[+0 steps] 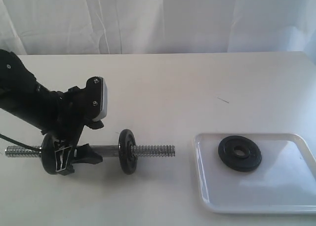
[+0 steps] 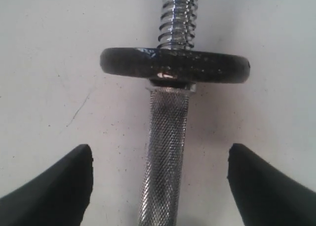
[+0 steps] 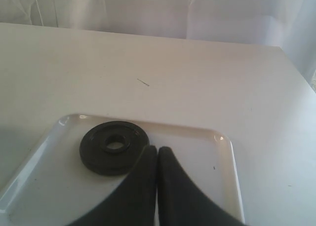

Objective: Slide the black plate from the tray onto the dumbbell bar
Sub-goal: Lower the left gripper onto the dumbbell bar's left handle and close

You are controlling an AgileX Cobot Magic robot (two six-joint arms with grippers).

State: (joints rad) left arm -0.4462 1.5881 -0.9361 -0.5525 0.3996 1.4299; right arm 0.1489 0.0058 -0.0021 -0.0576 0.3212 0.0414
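Straddling the dumbbell bar [image 2: 168, 117] toward the left edge of the table [image 1: 197, 83] with the left end effector [image 2: 159, 154] spread open, probably ready to steady it. Holds the shut right end effector [image 3: 157, 151] well back from and above the black plate [image 3: 94, 149], flat in the tray [image 3: 197, 154] by the right edge.

Front disc [image 1: 128, 151]: black, on edge, just ahead of the left claw [image 1: 85, 156]; rear disc [image 1: 47, 157]: black, on edge, partly hidden behind that claw. White table [image 1: 197, 83] lies under the claw; a pale curtain [image 1: 148, 18] hangs well beyond it.
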